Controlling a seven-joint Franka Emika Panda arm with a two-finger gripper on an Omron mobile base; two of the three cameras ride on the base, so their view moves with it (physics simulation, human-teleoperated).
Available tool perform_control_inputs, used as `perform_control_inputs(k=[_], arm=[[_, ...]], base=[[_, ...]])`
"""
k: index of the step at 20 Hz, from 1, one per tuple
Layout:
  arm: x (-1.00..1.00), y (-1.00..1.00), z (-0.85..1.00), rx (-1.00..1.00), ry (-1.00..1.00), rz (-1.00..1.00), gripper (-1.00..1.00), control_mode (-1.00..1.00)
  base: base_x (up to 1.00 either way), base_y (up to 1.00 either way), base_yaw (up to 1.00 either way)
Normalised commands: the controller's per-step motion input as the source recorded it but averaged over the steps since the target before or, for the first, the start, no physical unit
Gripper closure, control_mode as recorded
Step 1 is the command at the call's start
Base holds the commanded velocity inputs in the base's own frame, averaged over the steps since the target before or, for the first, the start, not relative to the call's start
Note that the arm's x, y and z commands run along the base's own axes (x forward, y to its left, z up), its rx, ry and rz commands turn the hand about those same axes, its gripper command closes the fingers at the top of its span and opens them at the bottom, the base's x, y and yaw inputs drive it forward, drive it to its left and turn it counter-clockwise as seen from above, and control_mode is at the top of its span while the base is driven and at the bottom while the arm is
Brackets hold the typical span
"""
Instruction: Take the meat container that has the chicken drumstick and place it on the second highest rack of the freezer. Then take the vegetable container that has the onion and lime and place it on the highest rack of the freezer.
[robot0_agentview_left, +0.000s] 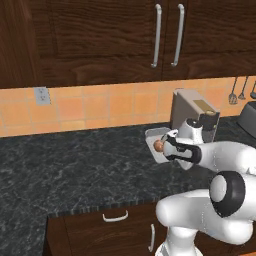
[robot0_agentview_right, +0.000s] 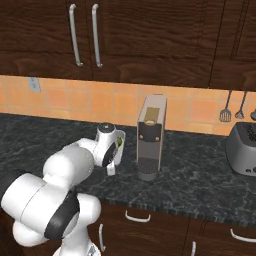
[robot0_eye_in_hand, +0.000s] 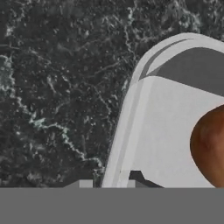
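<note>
Claw (robot0_eye_in_hand: 124, 183) nearly closed on vegetable container (robot0_eye_in_hand: 144, 131) rim, onion (robot0_eye_in_hand: 212, 146) inside, lime (robot0_agentview_right: 120, 141) visible from right.

Even, flat, moderately bright rendered light falls across the scene, with no clear source. The dark counter (robot0_agentview_left: 75, 160) shows only pale marbling, no glare, and shadows are faint. The cabinets (robot0_agentview_right: 150, 35) look dim. Up close the tray (robot0_eye_in_hand: 148, 127) looks soft and perhaps slightly blurred.

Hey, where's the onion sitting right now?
The onion lies in the white tray on the dark counter, just left of the coffee machine in the left base view, with the gripper at the tray.
</note>
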Motion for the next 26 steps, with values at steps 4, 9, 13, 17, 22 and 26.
perform_control_inputs(k=[4, 9, 13, 17, 22, 26], arm=[[-0.65, 0.26, 0.87, 0.00, -0.01, 0.05, 1.00, -1.00], [-0.56, 0.36, 0.65, -0.01, -0.02, 0.06, 1.00, -1.00], [-0.55, 0.20, 0.78, 0.00, -0.03, 0.09, 1.00, -1.00], [-0.49, 0.09, 0.81, 0.00, 0.00, 0.05, 1.00, -1.00], [-0.45, 0.00, 0.61, 0.00, 0.01, 0.01, 1.00, -1.00], [-0.46, 0.04, 0.09, -0.08, 0.16, 0.00, 1.00, -1.00]], base=[[0.00, 0.00, 0.00], [0.00, 0.00, 0.00], [0.00, 0.00, 0.00], [0.00, 0.00, 0.00], [0.00, 0.00, 0.00], [0.00, 0.00, 0.00]])
